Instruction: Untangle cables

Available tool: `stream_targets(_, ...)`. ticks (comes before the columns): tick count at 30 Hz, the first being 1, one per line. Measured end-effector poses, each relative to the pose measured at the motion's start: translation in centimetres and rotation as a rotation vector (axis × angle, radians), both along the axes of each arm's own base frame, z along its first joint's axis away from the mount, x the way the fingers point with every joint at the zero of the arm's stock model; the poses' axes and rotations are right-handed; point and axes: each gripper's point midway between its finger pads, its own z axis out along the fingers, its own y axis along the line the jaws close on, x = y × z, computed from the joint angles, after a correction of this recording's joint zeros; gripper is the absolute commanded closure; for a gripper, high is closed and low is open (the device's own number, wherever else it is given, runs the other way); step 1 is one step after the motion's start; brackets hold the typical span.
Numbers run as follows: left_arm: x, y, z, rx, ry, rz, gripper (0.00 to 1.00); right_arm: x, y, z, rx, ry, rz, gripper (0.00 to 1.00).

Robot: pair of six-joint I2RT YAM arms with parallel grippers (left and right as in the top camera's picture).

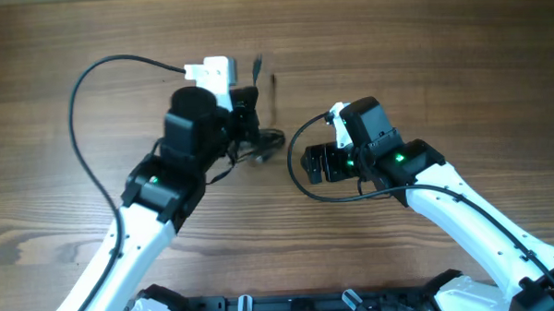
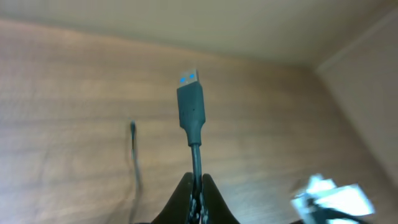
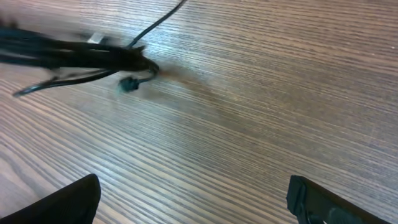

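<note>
Wood-grain counter [image 1: 51, 34] below: left pincer [image 2: 197, 184] clamped on thin black USB-tipped cable [image 2: 191, 109]; right pincer [image 3: 193, 185], apart and empty, should pin the dark tangled bundle [image 3: 93, 57] while left draws slowly.

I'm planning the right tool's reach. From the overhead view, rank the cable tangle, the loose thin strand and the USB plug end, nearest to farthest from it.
1. The cable tangle, just left of the right tool.
2. The loose thin strand, beyond the tangle.
3. The USB plug end, farthest, held by the left tool.
</note>
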Motion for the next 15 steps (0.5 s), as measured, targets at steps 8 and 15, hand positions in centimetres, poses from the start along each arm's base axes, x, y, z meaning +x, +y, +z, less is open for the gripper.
stream_targets(8,-0.8,-0.1,1.6,-0.044,-0.027,-0.021,0.02,-1.0,3.2,1.6,0.14,-0.032,0.198,0.0)
stream_targets(15,-1.5,1.0,-1.1,0.013,0.079,0.024,0.05,-1.4,4.7,2.8,0.212,-0.069,0.3,0.0)
